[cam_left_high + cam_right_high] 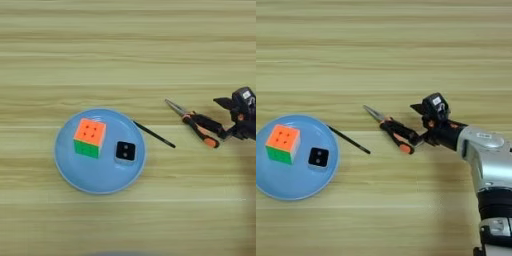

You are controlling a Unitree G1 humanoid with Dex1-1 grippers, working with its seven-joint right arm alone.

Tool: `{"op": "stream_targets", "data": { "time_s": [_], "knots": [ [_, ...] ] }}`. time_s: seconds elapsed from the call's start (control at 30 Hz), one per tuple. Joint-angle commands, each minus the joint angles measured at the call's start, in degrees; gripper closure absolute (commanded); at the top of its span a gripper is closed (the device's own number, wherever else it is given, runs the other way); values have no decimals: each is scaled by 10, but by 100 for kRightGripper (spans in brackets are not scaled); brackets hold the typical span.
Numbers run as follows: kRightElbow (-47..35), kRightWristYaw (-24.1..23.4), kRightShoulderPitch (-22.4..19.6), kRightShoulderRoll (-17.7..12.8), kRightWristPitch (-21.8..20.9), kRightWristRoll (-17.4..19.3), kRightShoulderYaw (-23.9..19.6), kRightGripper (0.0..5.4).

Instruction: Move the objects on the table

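Observation:
The needle-nose pliers (393, 129) lie on the table (381, 60) right of centre, steel tip pointing up-left, orange-and-black handles trailing down-right. My right gripper (417, 125) is at the handle ends, open: one black finger sticks out above the handles, the other sits low against their ends. The silver forearm comes in from the lower right. The small black cube (125, 151) with white sides rests on the right part of the blue plate (67, 165).
An orange-and-green puzzle cube (89, 137) stands on the plate beside the small cube. A thin black stick (155, 135) lies slanted on the wood between the plate's upper right rim and the pliers.

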Motion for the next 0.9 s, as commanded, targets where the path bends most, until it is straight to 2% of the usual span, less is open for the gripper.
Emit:
{"op": "stream_targets", "data": {
  "time_s": [0.03,0.1,0.23,0.33,0.47,0.7,0.77,0.9],
  "knots": [
    [-74,-43,-45,1,-40,31,-43,4],
    [-91,-69,-47,14,-52,32,-50,4],
    [-89,-131,-57,44,-116,16,-65,4],
    [-70,-185,-71,63,-168,6,-78,4],
    [-53,-246,-83,96,-213,12,-98,4],
    [5,-346,-94,127,-332,-14,-118,4],
    [9,-363,-89,138,-371,-18,-117,4],
    [2,-367,-77,148,-424,-21,-109,4]
  ]
}}
